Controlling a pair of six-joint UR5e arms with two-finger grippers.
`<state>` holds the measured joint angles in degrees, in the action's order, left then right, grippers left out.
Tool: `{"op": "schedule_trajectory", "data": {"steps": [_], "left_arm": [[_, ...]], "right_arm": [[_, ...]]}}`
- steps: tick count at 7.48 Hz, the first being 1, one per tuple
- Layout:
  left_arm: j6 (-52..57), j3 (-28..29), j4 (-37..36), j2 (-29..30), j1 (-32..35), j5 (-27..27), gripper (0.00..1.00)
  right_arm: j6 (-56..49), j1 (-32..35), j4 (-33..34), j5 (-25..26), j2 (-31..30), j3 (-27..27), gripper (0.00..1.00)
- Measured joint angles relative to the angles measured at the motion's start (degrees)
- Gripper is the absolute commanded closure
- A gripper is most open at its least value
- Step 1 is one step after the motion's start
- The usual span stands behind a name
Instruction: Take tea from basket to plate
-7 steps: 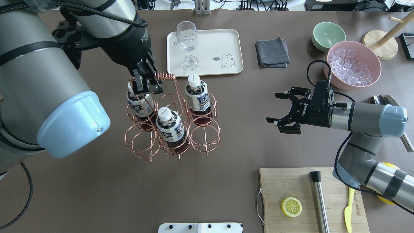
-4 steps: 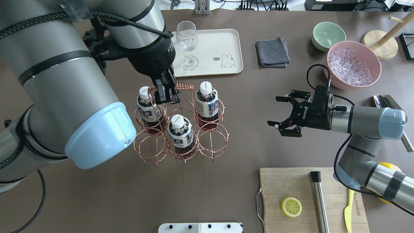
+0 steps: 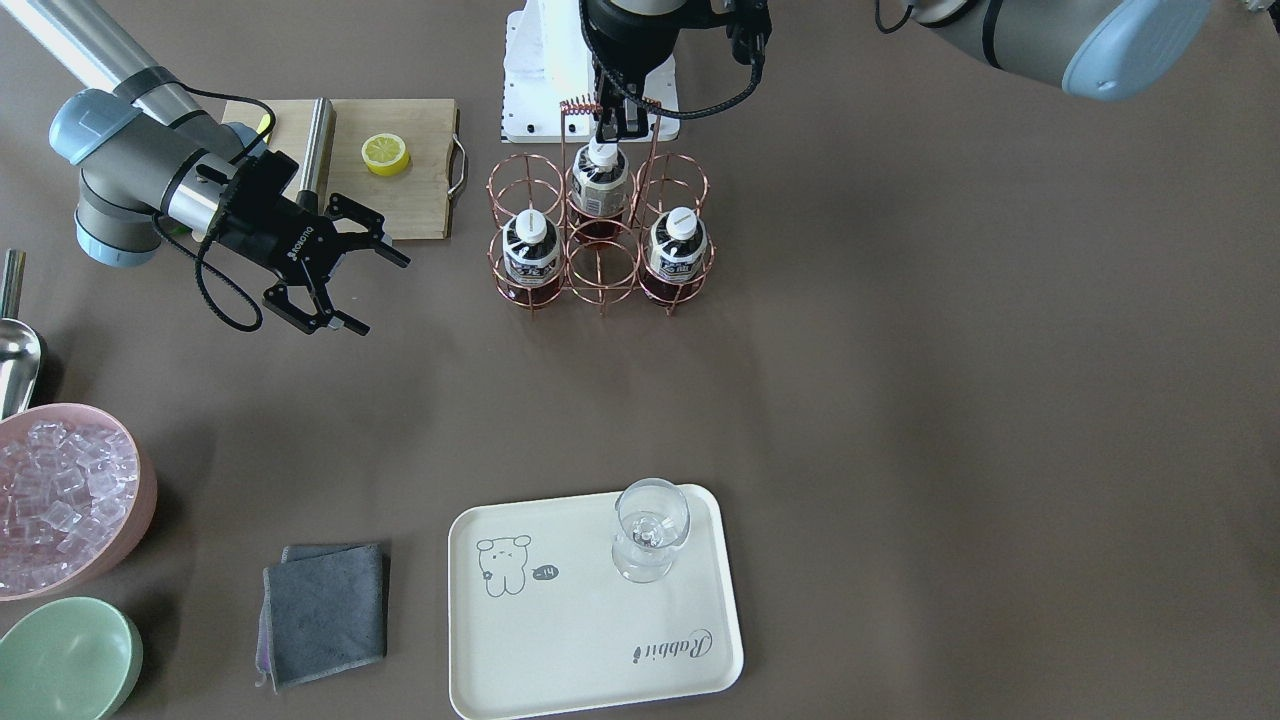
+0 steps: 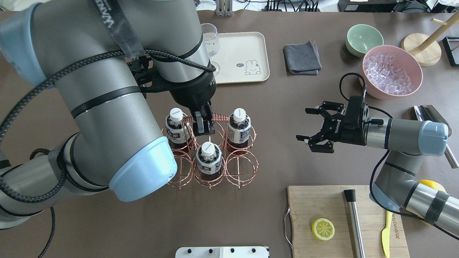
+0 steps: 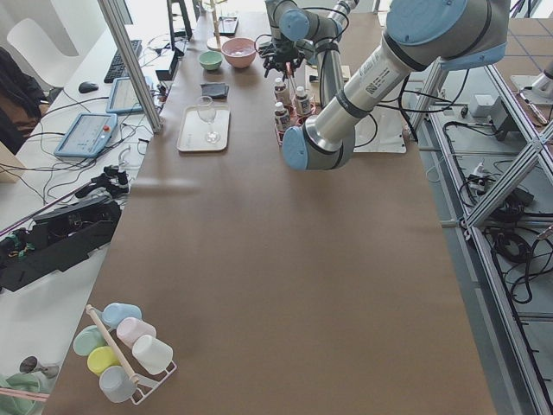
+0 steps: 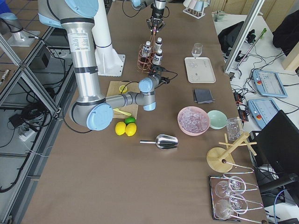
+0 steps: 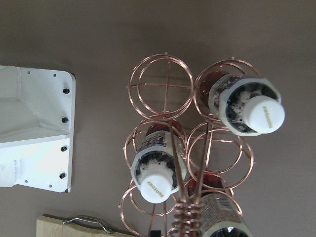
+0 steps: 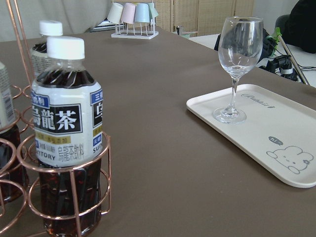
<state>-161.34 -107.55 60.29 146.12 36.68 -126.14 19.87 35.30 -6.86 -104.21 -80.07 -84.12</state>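
The left gripper (image 4: 203,128) clamps the coiled handle of the basket (image 4: 221,117), apparently carrying it across and down toward the table (image 4: 272,107), while the right gripper (image 4: 304,125) hovers alongside, jaws apart, likely to lift the nearest tea (image 4: 239,126) from its ring toward the plate (image 4: 251,46) at the far edge.

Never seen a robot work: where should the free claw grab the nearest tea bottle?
Grip the bottle high, at label or cap, above the basket ring, probably from the right gripper side: it stands upright, with wire caging its lower half.
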Motion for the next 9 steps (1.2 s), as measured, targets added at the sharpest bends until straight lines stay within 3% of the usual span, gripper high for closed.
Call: {"op": "schedule_trajectory", "data": {"steps": [7,9], "left_arm": [[-2.3,2.0,1.8,1.2,-2.6,0.6,1.00],[-2.3,2.1,0.5,1.7,-2.9,0.4,1.00]], "right_arm": [[0.6,-1.5,-3.0,3.5,-0.1,-0.5,0.00],[0.6,-1.8,-4.7,4.3,0.1,-3.3,0.00]]}}
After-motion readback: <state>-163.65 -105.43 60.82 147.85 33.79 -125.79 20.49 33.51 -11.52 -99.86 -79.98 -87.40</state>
